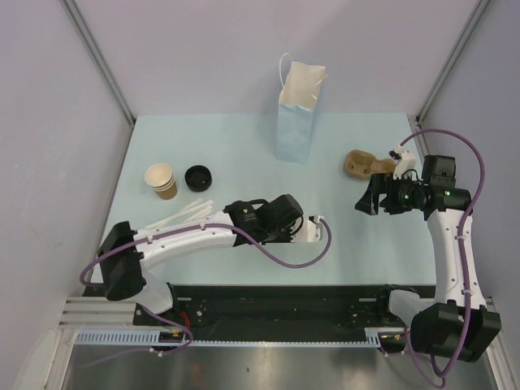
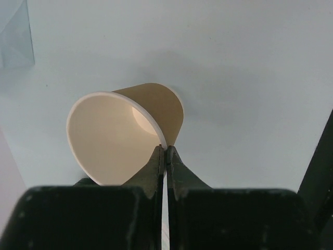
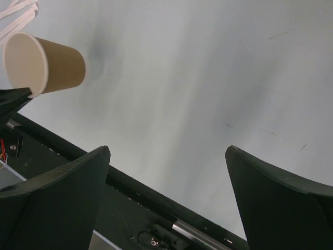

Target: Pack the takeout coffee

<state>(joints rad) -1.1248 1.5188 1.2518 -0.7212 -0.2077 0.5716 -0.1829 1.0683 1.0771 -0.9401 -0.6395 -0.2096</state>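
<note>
Left wrist view: left jaws pinched tight on rim of unlidded paper cup (image 2: 112, 138), tipped sideways over tabletop (image 2: 250, 78). Right jaws wide apart, empty. Black lid (image 1: 197, 177) loose beside cup stack (image 1: 162, 180). Lidding and packing into bag (image 1: 297, 114) both left.

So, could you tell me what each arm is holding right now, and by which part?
The left gripper pinches an unlidded paper cup by its rim, jaws shut; the right gripper holds nothing, jaws open.

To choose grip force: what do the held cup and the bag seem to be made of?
The cup looks like matte paper: brown outside, cream inside, thin rolled rim. The bag is probably paper too: pale blue, matte, with sharp folds.
</note>
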